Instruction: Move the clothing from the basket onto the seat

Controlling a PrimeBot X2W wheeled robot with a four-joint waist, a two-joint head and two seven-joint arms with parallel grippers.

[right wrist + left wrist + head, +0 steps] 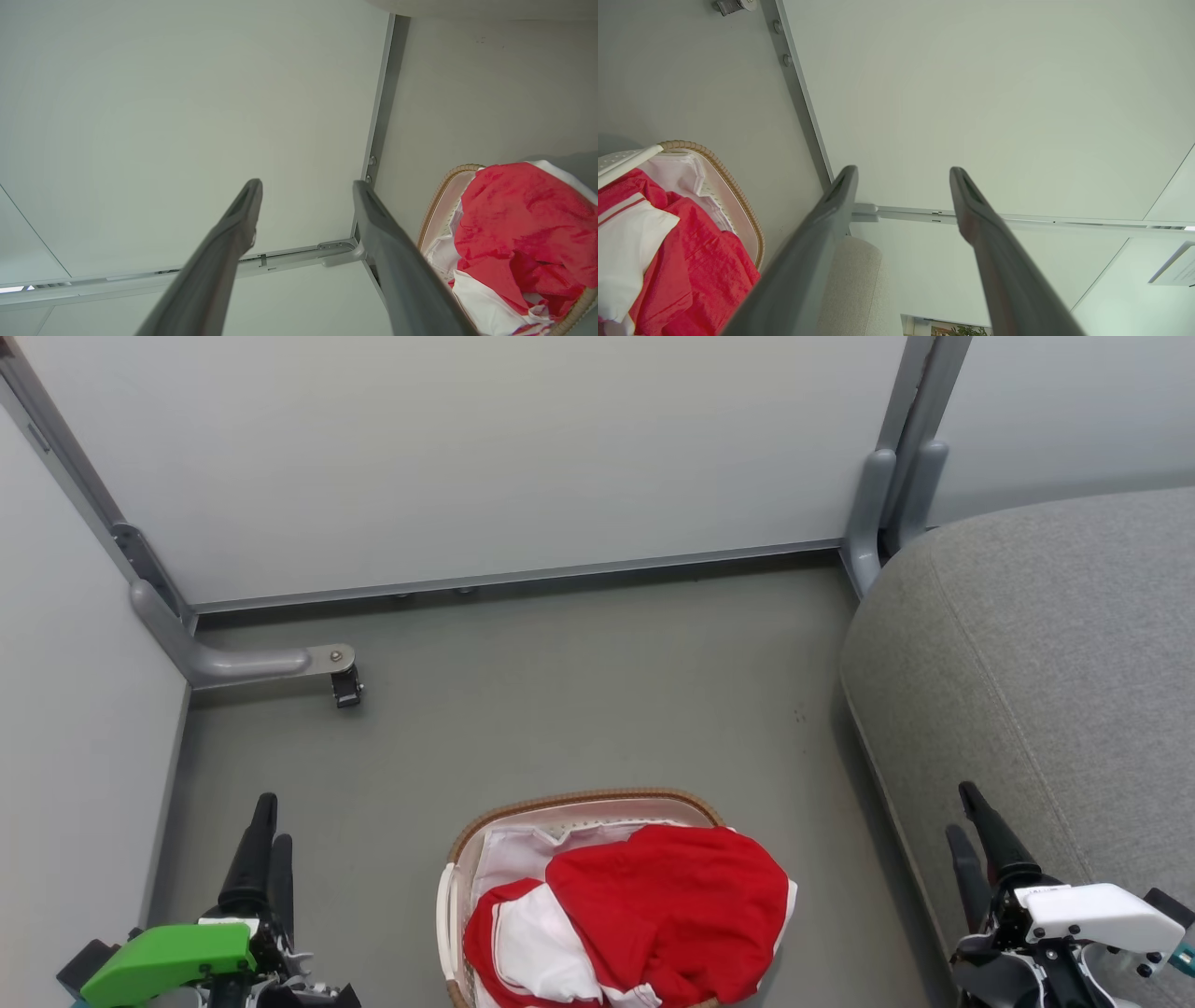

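Soft, even, diffuse light keeps all three views bright. The seat (1046,644) throws a faint, soft-edged shadow onto the floor (597,691) along its left edge. The head view is sharp throughout, while the wide-angle wrist views bow the panel rail (140,275) slightly.

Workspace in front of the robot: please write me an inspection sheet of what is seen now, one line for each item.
Surface: grey floor; the basket stands on it.
Job's things: red and white clothing heaped in the basket; grey seat at the right, no clothing on the part seen.
Clutter: nothing seen.
Grippers: left pincer and right pincer both open, holding nothing, apart from the basket.
Cables: nothing seen.
Surroundings: pale wall panels in a grey metal frame; a small caster on one frame foot.
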